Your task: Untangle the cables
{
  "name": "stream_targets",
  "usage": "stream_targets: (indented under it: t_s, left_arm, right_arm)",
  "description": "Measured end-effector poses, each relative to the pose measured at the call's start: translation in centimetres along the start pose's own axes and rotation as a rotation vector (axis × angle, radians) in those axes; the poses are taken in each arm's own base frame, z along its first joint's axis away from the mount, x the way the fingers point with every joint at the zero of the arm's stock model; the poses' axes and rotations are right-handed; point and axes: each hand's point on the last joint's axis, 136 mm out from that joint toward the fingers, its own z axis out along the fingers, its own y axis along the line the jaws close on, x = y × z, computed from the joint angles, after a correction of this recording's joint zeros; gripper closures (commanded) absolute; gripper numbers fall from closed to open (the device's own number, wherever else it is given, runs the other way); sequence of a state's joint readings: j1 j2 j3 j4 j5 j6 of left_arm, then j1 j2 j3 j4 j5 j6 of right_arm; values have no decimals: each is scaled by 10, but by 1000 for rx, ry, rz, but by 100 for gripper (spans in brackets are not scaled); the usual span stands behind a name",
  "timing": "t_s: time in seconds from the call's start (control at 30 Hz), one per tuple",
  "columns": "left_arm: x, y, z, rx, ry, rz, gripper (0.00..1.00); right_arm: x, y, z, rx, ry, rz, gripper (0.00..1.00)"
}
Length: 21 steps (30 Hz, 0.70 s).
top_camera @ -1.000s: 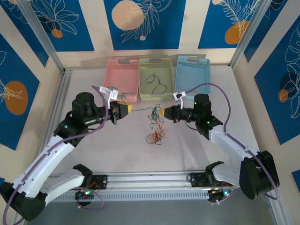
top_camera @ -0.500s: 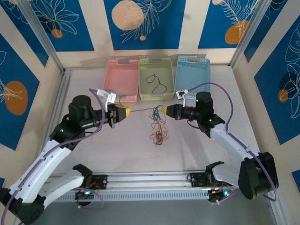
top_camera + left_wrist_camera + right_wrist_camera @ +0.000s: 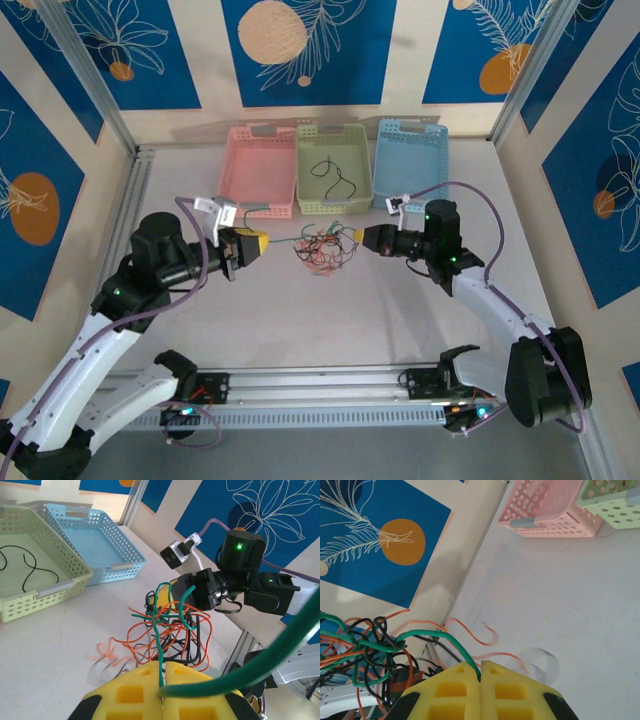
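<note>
Yellow-tipped left gripper (image 3: 263, 241): one; fingers pressed together, pinching a green cable (image 3: 159, 647) at the tips.
Right gripper (image 3: 364, 238): one; fingers pressed together on a green strand (image 3: 451, 639). Whether this is the same cable as the left one cannot be told.
Tangle (image 3: 322, 248): one knot of orange, green and black cables, hanging between the two grippers over the table (image 3: 300, 330), toward its far edge. The strand count is not discernible.
Baskets: three, in a row along the far edge: pink basket (image 3: 258, 172), green basket (image 3: 312, 200), blue basket (image 3: 410, 165).
Black cable (image 3: 335, 178): one, lying loose in the green basket.
Change: one second ago the tangle hung lower, trailing toward the middle of the table. It is now drawn up level with the fingertips, and the grippers stand farther apart.
</note>
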State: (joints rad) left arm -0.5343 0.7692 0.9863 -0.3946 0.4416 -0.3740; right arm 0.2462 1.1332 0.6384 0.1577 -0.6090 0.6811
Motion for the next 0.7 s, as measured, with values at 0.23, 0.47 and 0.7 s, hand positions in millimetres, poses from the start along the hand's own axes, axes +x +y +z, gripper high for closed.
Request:
stream_targets:
  t_s: [0.23, 0.47, 0.7]
  left_arm:
    - [-32, -19, -30, -16, -109, 89, 100]
    - [-40, -25, -41, -16, -148, 107, 100]
    - [-33, -15, -25, -27, -103, 81, 100]
  right_arm:
    - [-8, -79, -30, 315, -142, 123, 100]
    - [-1, -91, -38, 384, -156, 124, 100]
    - [2, -69, -25, 302, -123, 36, 69]
